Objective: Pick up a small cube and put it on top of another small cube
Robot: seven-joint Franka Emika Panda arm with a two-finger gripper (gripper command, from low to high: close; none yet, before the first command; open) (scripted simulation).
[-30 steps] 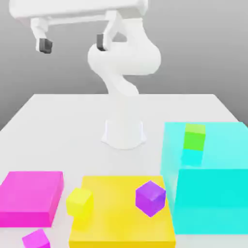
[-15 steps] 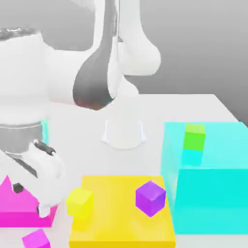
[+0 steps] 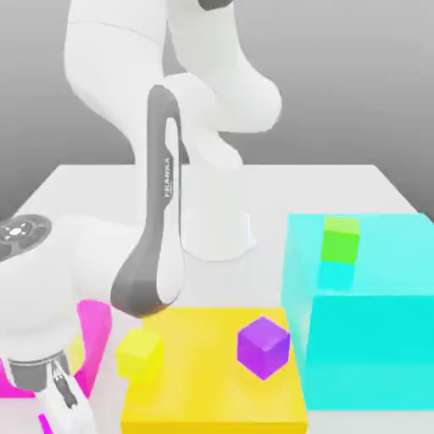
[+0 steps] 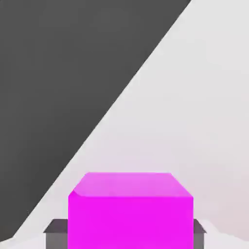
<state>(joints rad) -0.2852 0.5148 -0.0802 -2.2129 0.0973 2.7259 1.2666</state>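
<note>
Half the job is looking done — in the exterior view the violet-purple cube is sitting bare on the yellow slab, while in the hand view the gripper is clamping the magenta cube, lifting and stacking remaining.

The light is bright and soft all over, with no dark corners. The white worktop looks clean and pale, and the wall behind it fades from darker grey up to light grey. Shadows are very faint: a soft grey patch sits under the white arm, and the yellow slab is a bit darker beside the purple cube. The teal box seems to glow, and the green cube mirrors on its top. Edges look a little soft. In the hand view the pink cube throws a weak pink glow on the worktop around it.
</note>
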